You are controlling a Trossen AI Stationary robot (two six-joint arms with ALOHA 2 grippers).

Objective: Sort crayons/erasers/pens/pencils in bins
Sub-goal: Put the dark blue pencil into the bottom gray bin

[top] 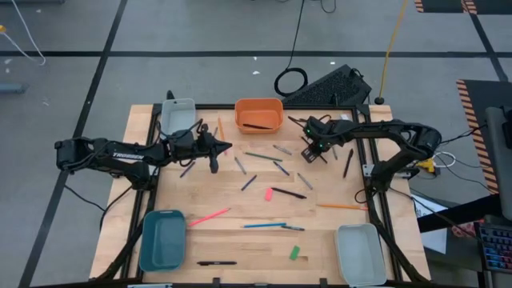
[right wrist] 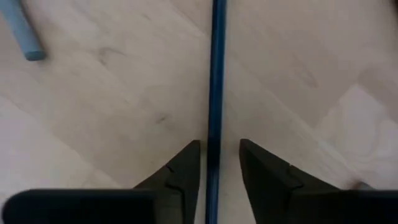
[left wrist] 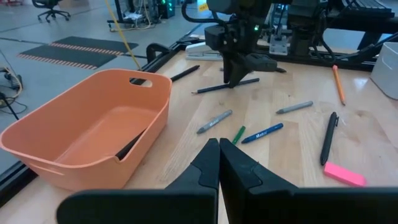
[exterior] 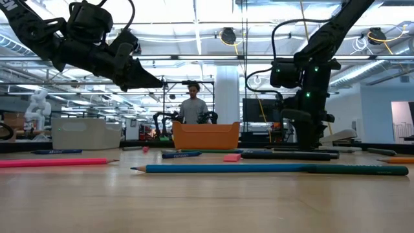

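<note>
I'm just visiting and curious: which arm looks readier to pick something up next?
Probably the right. Its gripper is low over the table, open around a dark pencil. The left gripper is shut and empty.

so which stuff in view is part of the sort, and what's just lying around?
Job:
orange bin, one dark stick inside
teal bin
two pale bins
pink eraser
green eraser
pink pencil
blue pencil

Lying about:
keyboard
cable coil

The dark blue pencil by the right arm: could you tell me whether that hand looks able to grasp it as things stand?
Probably yes. The right hand is open and low over the table, and the dark blue pencil runs between its fingers, with nothing else in the gap.
</note>
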